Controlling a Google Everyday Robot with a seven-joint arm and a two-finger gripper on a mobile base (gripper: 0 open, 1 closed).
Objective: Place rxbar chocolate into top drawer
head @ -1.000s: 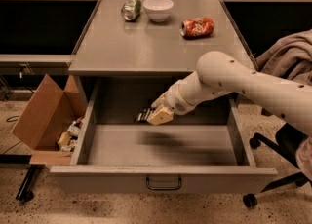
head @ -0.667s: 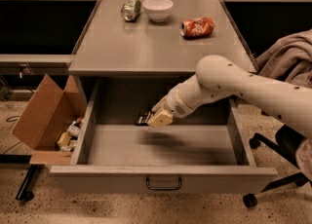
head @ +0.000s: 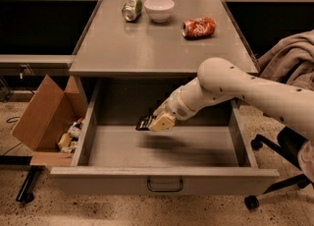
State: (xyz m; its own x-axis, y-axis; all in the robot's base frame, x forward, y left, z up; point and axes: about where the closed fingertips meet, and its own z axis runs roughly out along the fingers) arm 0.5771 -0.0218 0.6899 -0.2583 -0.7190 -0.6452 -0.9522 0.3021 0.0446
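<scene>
The top drawer [head: 162, 178] is pulled wide open below the grey counter, its dark wire handle at the front centre. My white arm reaches in from the right and down into the drawer. My gripper [head: 156, 121] hangs over the drawer's left-middle, a little above its floor. It is opening around the rxbar chocolate [head: 143, 122], a flat dark bar whose end sticks out to the left of the pale fingers.
On the counter [head: 147, 48] lie a green can [head: 131, 10], a white bowl [head: 159, 9] and a crushed orange can [head: 199, 26]. An open brown cardboard box [head: 44, 117] with small items stands left of the drawer. An office chair with cloth [head: 289, 68] stands to the right.
My gripper with the bar has shifted slightly to the right and up inside the drawer; it is now opening to let go of the bar.
</scene>
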